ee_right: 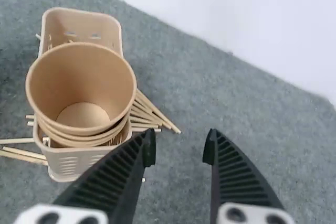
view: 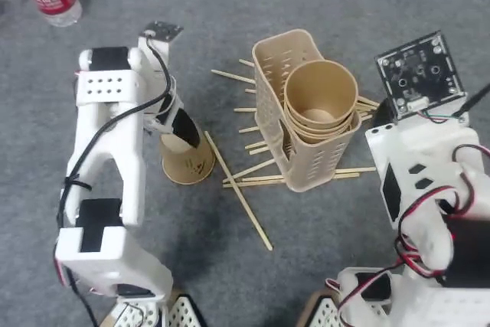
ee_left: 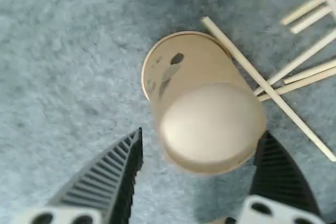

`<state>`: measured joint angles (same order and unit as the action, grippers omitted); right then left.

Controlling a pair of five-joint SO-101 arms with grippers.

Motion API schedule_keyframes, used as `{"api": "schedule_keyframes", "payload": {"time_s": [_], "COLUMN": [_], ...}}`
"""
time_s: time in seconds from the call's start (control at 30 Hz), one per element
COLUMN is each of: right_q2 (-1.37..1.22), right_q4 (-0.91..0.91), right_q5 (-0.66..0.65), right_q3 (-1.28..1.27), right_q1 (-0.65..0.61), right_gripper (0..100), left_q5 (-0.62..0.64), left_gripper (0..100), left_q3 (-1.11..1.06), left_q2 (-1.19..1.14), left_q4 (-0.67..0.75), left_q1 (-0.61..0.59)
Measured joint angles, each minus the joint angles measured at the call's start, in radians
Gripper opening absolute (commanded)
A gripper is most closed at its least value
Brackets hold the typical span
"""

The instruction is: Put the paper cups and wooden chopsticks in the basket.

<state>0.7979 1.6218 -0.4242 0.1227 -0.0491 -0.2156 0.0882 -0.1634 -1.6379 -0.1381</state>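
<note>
Left of the tabletop's middle: one paper cup (ee_left: pixel 202 119), mouth down, long axis roughly upright. Directly above it, the left end effector (ee_left: pixel 202 135), jaws apart, one on each side, not yet clamped; judged the nearer arm. At centre, the basket (view: pixel 269 59) with stacked cups (view: pixel 321 93); wooden chopsticks (view: pixel 239 193) loose around it. By the basket's right, the right end effector (ee_right: pixel 179 140), jaws apart, empty.
</note>
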Motion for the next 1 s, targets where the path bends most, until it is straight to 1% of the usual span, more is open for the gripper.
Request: {"api": "schedule_keyframes", "payload": {"time_s": [0.17,0.33,0.47,0.63,0.7,0.8,1.0], "right_q2": [0.002,0.002,0.002,0.012,0.015,0.008,0.009], "right_q4": [0.021,0.021,0.023,0.023,0.021,0.006,-0.009], "right_q5": [0.0,0.0,0.0,0.0,0.0,0.0,0.0], "right_q3": [0.0,0.0,0.0,-0.018,-0.043,-0.077,-0.084], "right_q1": [-0.006,-0.003,-0.006,-0.006,-0.006,0.0,-0.006], "right_gripper": [16.5,16.5,16.5,16.5,16.5,16.5,16.5], "left_q5": [0.026,0.046,0.049,-0.015,-0.055,-0.095,-0.114], "left_gripper": [32,32,31,18,15,14,14], "left_q3": [-0.095,-0.115,-0.115,-0.115,-0.115,-0.117,-0.103], "left_q2": [0.002,0.02,0.021,0.021,0.023,0.046,0.068], "left_q4": [0.112,0.195,0.198,0.198,0.198,0.203,0.178], "left_q1": [0.018,0.032,0.055,0.061,0.061,0.072,0.061]}}
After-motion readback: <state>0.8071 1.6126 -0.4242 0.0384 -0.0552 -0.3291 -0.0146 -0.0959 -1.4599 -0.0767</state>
